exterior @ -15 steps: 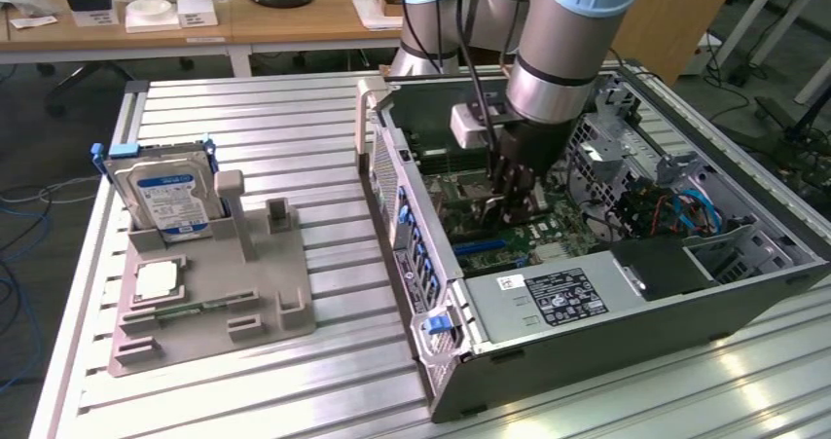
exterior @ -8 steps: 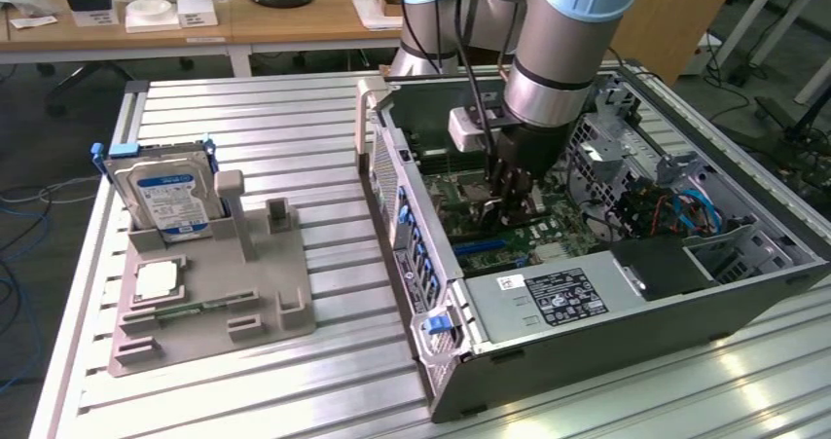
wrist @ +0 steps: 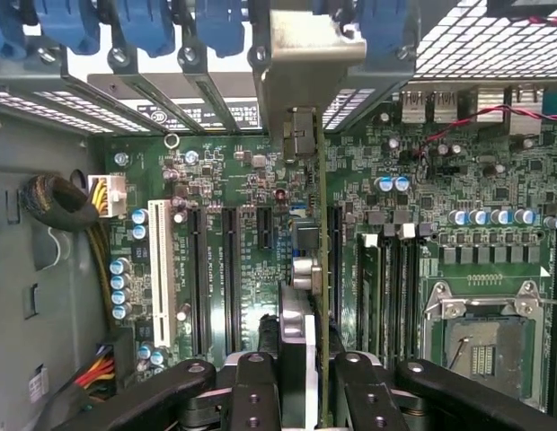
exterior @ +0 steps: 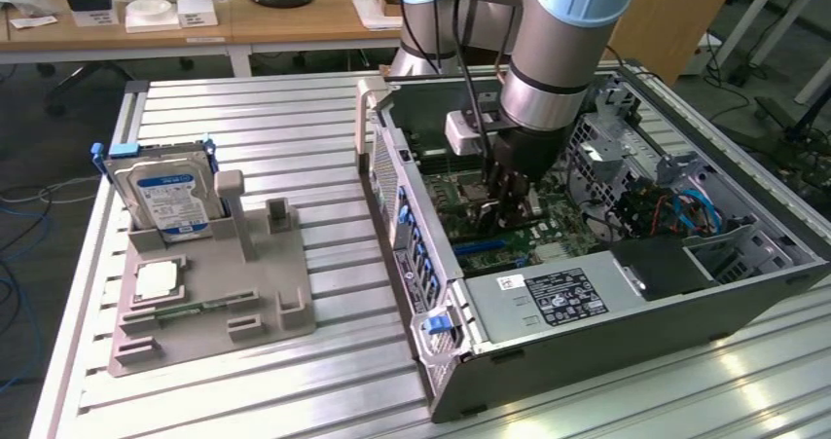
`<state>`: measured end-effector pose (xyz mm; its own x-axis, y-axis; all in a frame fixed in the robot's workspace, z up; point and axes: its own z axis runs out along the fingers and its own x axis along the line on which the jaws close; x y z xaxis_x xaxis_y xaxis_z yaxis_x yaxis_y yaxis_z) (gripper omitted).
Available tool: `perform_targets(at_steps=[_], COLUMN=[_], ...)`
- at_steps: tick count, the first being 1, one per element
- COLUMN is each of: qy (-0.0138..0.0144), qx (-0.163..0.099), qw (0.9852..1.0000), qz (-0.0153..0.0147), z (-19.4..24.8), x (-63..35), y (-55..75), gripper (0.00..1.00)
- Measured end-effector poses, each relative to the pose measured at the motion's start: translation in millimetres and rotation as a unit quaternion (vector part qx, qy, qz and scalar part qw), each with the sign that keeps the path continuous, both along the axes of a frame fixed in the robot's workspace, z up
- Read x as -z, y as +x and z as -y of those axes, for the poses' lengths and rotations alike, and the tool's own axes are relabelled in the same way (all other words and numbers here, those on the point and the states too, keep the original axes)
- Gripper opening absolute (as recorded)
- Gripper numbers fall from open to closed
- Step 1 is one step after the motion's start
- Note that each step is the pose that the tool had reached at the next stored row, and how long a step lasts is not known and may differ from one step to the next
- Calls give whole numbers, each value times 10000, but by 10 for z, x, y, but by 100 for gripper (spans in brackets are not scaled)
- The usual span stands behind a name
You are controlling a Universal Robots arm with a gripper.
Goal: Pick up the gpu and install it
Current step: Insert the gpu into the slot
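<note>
From the wrist view we see the gripper (wrist: 301,377) closed down on the gpu (wrist: 322,269), fingers (wrist: 251,395) pinching the card edge-on so the board runs straight away from the camera, thin as a line. It is held vertical, we judge so that its bottom edge can meet a slot on the motherboard (wrist: 243,233) squarely. Just past the fingers the long black expansion slots (wrist: 229,269) lie parallel to the card, and the card sits beside one of them; whether it is seated or just above we cannot tell. Farther out, the card's metal end bracket (wrist: 310,63) lines up with the rear slot openings under the blue retainer clips (wrist: 144,22). In the exterior view the gripper (exterior: 504,201) reaches down into the open computer case (exterior: 727,293), which lies on its side to allow top-down access. Well apart on the exterior view's left, the grey holder tray (exterior: 247,303) keeps the hard drive (exterior: 162,201) upright.
</note>
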<state>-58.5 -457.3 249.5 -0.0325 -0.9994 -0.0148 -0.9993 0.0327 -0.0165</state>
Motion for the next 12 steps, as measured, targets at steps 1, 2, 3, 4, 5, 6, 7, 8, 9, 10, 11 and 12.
perform_targets(at_steps=[1,2,3,4,5,6,7,8,9,10,11,12], qy=[-1,-1,0,-1,-1,-2,-2,-2,-1,-1,-1,-1], qx=[0,0,1,2,1,1,1,1,1,1,1,1], qw=[10000,10000,10000,10000,10000,10000,10000,10000,10000,10000,10000,10000], qz=[0,-1,-1,-1,-1,-2,-1,-1,-1,-1,-1,-1], z=[1,1,0,0,1,1,1,1,1,0,0,0], x=[9,20,30,36,41,44,47,48,52,56,60,64], y=[-1,-2,-6,-11,-18,-25,-32,-37,-43,-49,-55,-60], gripper=[28,28,28,28,28,28,28,28,28,28,28,28])
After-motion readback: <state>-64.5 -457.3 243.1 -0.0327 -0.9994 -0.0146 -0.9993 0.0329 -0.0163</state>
